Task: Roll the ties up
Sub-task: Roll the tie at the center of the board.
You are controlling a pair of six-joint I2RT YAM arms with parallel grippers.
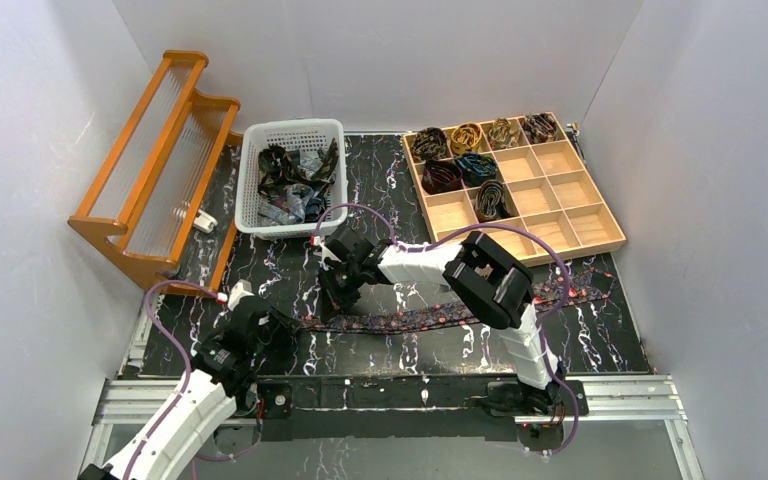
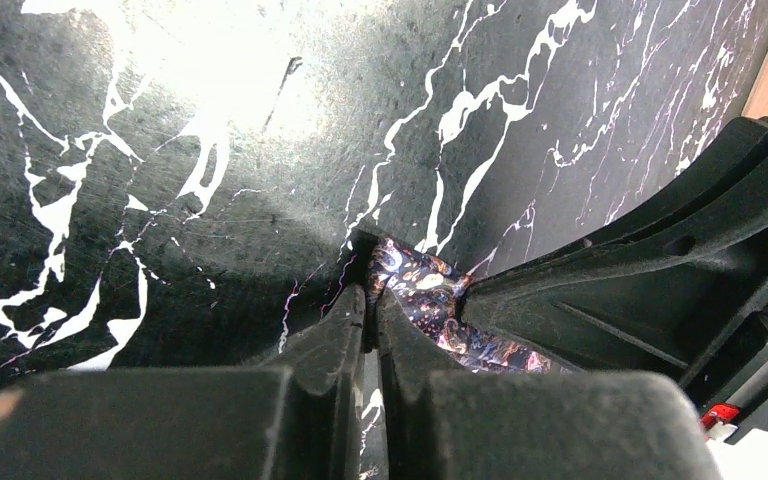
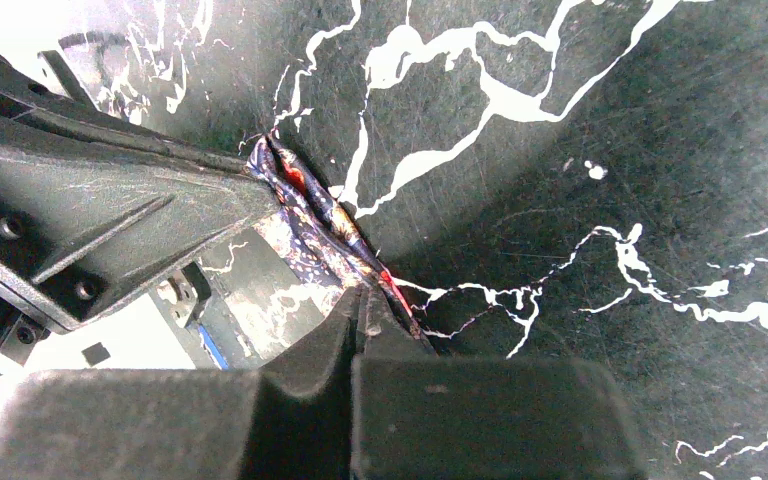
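The dotted tie [image 1: 460, 315] lies stretched across the black table [image 1: 610, 340]. The closed left gripper [image 2: 370, 295] pinches its left end, and the right gripper [image 3: 365, 295] is clamped on it just beside. The white basket [image 1: 293, 127] holds loose ties [image 1: 295, 180], and the wooden tray [image 1: 580, 225] holds seven coils [image 1: 465, 137], one per compartment

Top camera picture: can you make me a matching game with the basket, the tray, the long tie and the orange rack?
1 white basket
2 wooden tray
3 dotted tie
4 orange rack

A stretched flat across the table
B holds rolled ties
C stands at the far left
D holds loose ties

Pairs: 1-D, 2-B, 3-A, 4-C
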